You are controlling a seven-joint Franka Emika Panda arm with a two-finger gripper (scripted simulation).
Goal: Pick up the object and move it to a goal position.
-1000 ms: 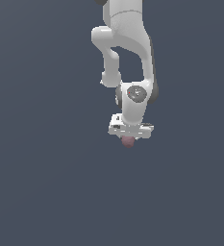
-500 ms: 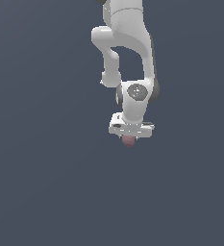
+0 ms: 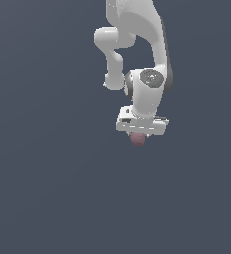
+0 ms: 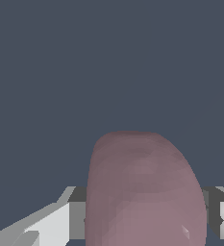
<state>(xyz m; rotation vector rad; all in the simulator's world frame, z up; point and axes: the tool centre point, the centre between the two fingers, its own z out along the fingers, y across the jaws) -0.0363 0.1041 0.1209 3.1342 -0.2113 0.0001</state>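
Observation:
The object (image 3: pixel 138 140), a small dusky pink rounded blob, hangs just under the white gripper (image 3: pixel 139 133) in the exterior view, with only its lower part showing. In the wrist view the object (image 4: pixel 142 187) fills the space between the two fingers (image 4: pixel 56 223), which press on its sides. The gripper is shut on it. The arm reaches down from the top of the exterior view, and the gripper and object show against the plain dark grey-blue surface (image 3: pixel 47 188).
Only the white arm (image 3: pixel 137 30), the object and the plain dark grey-blue surface show. No goal marker shows in either view.
The gripper, with the object in it, has moved a little up and toward the exterior view's right. The grip on the object is unchanged.

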